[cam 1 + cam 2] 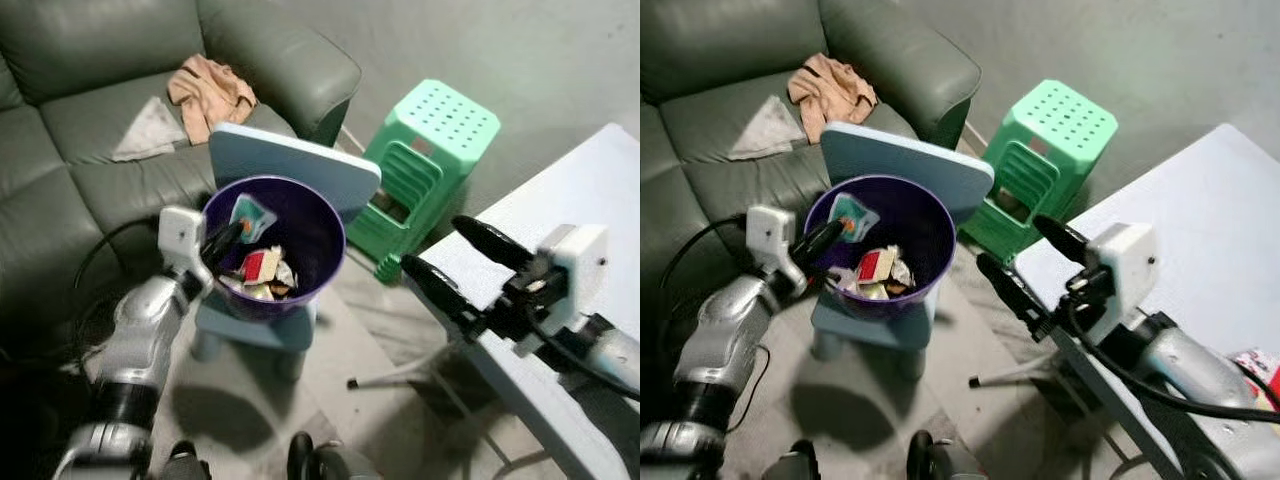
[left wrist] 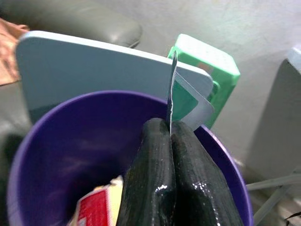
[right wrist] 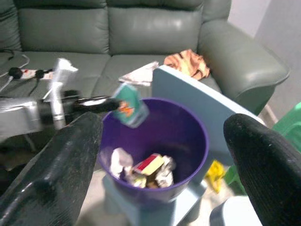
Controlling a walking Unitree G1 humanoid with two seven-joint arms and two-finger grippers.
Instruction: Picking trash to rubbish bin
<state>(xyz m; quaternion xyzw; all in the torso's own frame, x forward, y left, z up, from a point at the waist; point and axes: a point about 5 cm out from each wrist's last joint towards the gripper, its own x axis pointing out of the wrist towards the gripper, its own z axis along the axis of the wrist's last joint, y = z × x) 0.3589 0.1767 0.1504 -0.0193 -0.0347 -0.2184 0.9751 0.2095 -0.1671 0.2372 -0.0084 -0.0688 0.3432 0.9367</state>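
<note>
1. Left gripper (image 1: pixel 228 240) reaches over the near rim of the round purple plastic bin (image 1: pixel 325 262); fingers pinched together on a small teal-and-white wrapper (image 1: pixel 251 215).
2. Wrapper sticks up from the fingertips, hanging above the bin's opening, over the crumpled red-and-white trash (image 1: pixel 262 272) at the bin's bottom.
3. Bin sits on a small pale-blue plastic chair (image 1: pixel 300 160), against its backrest.
4. Right gripper (image 1: pixel 458 262), right of the bin, near the white table (image 1: pixel 590 190); fingers spread wide, holding nothing.
5. Green plastic stool (image 1: pixel 430 150) behind the bin; grey leather sofa (image 1: pixel 90 130) beyond.
</note>
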